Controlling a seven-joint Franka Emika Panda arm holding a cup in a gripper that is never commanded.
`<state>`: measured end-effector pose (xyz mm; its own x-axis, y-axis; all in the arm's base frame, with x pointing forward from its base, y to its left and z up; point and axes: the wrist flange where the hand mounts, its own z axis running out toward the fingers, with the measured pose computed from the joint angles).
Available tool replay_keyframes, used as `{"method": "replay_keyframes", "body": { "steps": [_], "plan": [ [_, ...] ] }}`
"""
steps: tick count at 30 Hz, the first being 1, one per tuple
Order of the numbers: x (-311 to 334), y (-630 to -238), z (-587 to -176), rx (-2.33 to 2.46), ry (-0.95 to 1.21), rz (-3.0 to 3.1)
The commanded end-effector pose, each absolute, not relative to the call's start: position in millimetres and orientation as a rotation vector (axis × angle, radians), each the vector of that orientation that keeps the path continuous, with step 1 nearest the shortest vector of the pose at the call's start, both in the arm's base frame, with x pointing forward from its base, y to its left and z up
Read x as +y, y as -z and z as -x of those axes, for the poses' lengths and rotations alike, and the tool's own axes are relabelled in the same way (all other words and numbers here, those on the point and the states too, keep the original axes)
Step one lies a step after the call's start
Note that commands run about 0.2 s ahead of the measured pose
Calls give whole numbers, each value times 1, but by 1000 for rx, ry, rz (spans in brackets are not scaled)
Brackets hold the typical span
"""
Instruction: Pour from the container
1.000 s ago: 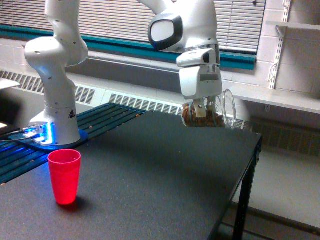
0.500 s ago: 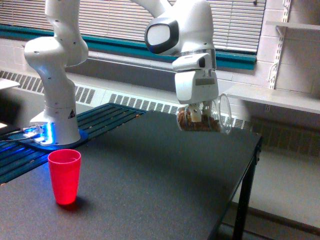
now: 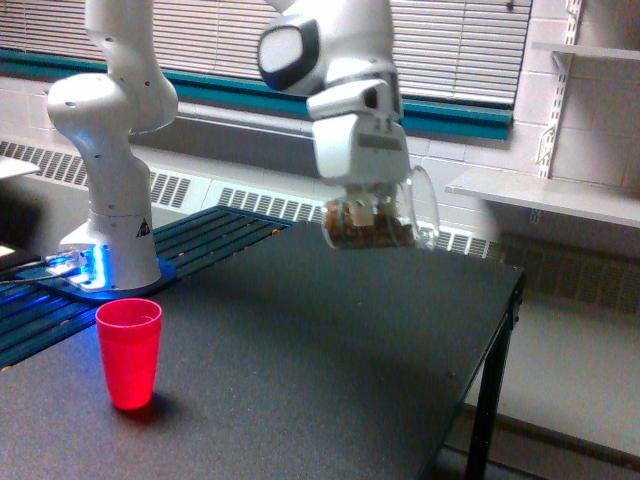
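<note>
The gripper (image 3: 362, 208) pinches a tilted jar (image 3: 380, 215) of brown bits above the tabletop (image 3: 330, 370); a red cup (image 3: 129, 352) stands well below.

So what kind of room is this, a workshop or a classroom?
Probably a robotics lab in an institutional building: a white robot arm bolted beside a black work table, painted cinder-block walls, and window blinds above a long radiator.

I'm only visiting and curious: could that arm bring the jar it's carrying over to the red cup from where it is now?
Probably yes. The gripper holds the jar in the air above the black table, and nothing stands between it and the red cup near the arm's base. Exact reach can't be judged from one view.
</note>
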<state>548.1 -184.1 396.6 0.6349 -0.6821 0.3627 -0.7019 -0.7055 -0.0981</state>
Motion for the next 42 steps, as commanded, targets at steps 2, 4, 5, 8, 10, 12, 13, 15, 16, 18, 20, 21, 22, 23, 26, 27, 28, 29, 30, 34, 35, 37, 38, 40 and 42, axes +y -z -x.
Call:
{"method": "replay_keyframes", "body": {
  "steps": [2,4,5,8,10,12,13,15,16,18,20,21,22,23,26,27,28,29,30,34,35,37,38,40,42],
  "plan": [
    [-240,-407,-511,-1162,-622,-2751],
    [-247,-404,-500,-1169,-617,-2745],
    [-253,-404,-493,-1171,-618,-2737],
    [-263,-400,-477,-1188,-612,-2724],
    [-268,-398,-464,-1190,-605,-2718],
    [-272,-395,-452,-1196,-601,-2713],
    [-274,-394,-447,-1197,-599,-2712],
    [-277,-393,-436,-1199,-595,-2709],
    [-279,-392,-430,-1201,-594,-2706],
    [-282,-392,-420,-1192,-592,-2704],
    [-287,-393,-410,-1192,-592,-2695],
    [-290,-393,-404,-1192,-590,-2691],
    [-292,-393,-399,-1186,-586,-2690],
    [-294,-393,-394,-1178,-583,-2688],
    [-302,-395,-377,-1156,-576,-2677],
    [-305,-395,-372,-1150,-574,-2673],
    [-307,-396,-367,-1145,-571,-2670],
    [-309,-396,-361,-1138,-568,-2666],
    [-311,-396,-356,-1130,-565,-2664],
    [-315,-394,-336,-1114,-551,-2660],
    [-316,-393,-332,-1112,-546,-2660],
    [-318,-391,-321,-1104,-536,-2656],
    [-319,-389,-316,-1100,-528,-2655],
    [-319,-384,-306,-1092,-508,-2655],
    [-321,-381,-297,-1085,-497,-2649]
  ]
}}
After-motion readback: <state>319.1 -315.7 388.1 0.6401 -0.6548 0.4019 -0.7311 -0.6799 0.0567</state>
